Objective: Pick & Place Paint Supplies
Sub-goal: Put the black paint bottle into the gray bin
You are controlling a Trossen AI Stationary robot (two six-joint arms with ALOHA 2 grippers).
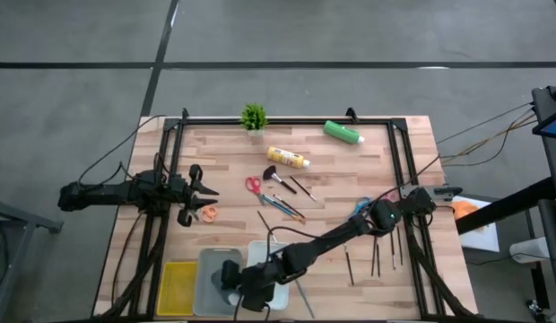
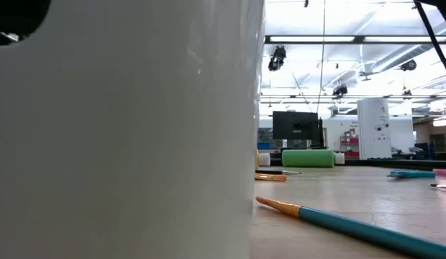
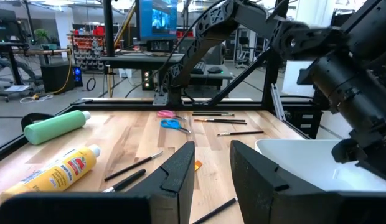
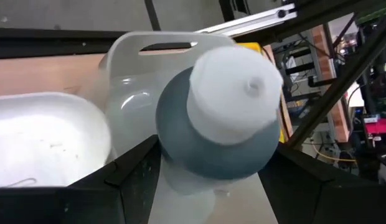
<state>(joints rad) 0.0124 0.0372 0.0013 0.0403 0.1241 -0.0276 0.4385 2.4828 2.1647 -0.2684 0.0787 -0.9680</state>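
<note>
The grey-blue paint bottle with a white cap sits in the grey rectangular tray at the wooden bench's seven o'clock edge, between the yellow tray at its nine o'clock and the white tray at its three o'clock.

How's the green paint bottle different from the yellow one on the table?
The green bottle is plain green and lies at the table's far edge, near the right corner; the yellow bottle carries a printed label and lies nearer the middle. The green bottle's cap points right in the high view, the yellow bottle's too. Both lie on their sides on the wood, untouched, with white caps.
</note>
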